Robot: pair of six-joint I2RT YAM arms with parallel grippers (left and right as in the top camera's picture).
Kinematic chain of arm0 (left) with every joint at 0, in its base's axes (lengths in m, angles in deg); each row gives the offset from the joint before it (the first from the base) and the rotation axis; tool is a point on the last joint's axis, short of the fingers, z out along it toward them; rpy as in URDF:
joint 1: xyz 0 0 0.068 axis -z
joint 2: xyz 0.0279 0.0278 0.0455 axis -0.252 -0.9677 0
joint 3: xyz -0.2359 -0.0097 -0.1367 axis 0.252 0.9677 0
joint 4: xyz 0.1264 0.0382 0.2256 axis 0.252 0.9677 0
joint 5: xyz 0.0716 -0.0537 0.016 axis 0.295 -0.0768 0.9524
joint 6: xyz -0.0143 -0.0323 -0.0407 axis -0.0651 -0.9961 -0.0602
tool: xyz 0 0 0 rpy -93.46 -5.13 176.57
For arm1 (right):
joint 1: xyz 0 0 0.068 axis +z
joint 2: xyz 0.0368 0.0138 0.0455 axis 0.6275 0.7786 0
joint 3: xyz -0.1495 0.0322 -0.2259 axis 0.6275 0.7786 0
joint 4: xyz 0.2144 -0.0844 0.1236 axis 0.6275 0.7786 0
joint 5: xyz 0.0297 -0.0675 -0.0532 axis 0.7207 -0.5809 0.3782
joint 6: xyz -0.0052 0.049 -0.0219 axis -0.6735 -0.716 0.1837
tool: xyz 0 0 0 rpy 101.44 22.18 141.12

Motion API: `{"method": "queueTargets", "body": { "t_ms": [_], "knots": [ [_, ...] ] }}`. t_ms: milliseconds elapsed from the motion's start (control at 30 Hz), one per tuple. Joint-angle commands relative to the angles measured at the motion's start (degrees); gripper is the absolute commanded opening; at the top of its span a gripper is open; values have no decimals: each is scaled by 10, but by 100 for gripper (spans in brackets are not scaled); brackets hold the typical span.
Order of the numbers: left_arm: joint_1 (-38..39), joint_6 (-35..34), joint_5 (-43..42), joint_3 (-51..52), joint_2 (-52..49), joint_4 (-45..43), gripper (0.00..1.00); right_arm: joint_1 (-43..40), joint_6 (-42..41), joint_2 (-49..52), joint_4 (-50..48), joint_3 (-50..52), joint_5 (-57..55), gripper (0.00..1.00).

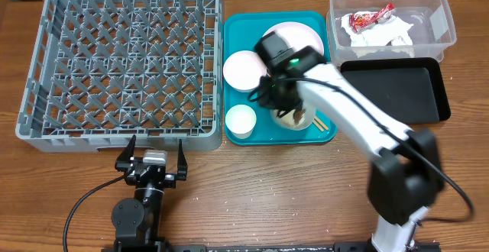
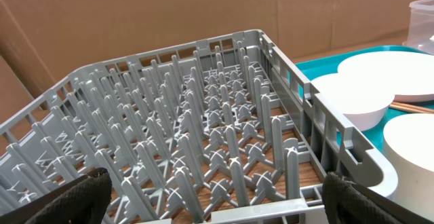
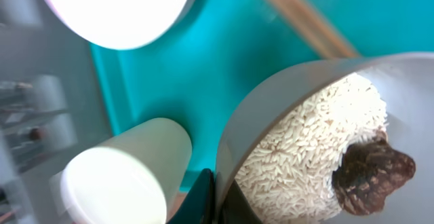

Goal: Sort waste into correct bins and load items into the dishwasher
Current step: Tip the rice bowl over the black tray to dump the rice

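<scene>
Rim of rice bowl [image 3: 271, 102] sits clamped in R tool [image 3: 215, 198], prob. to dump rice [image 3: 305, 142] + brown scrap [image 3: 373, 173] as waste first; L tool [image 1: 153, 156] gapes idle by dish rack [image 1: 122, 61].

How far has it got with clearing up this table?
Done: the snack wrapper and napkin lie in the clear tub. In hand: the right gripper pinches the rim of the rice bowl. Left: the dish rack is empty; the plate, other bowl, cup and chopsticks sit on the teal tray.
</scene>
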Motion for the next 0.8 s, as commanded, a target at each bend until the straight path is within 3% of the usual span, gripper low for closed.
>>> {"method": "queueTargets", "body": {
  "t_ms": [0,267,767],
  "knots": [
    [2,9,4,4,3,-1,100,-62,49,-83,19,-26,-1,4],
    [2,9,4,4,3,-1,100,-204,166,-101,18,-15,91,4],
    [2,9,4,4,3,-1,100,-449,365,-100,-138,139,479,4]
  ]
}}
